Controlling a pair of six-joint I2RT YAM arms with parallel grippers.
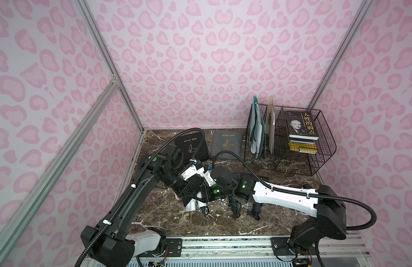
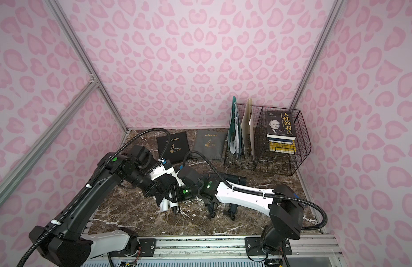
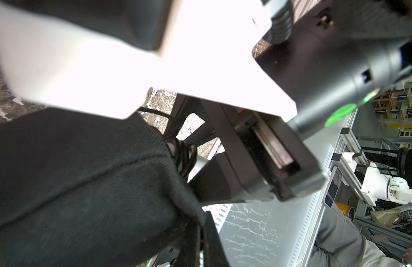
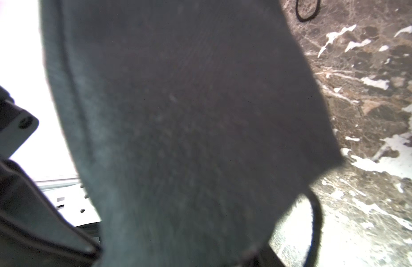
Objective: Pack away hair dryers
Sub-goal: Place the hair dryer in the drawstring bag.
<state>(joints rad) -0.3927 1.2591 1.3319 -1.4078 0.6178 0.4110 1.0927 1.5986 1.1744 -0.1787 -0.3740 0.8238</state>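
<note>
Black pouch (image 3: pixel 85 173) cloth pinched tight in left gripper (image 3: pixel 200 228); right gripper (image 1: pixel 204 195) width unclear (cloth hides it). White dryer (image 1: pixel 191 205) still outside, table (image 1: pixel 158 215) centre. Hold mouth taut, feed handle straight in.

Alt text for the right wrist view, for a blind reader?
Blurred dark grey woven fabric fills most of the frame. Brown white-veined marble tabletop shows past its edge, and a thin black cord loop sits at the fabric's corner.
</note>
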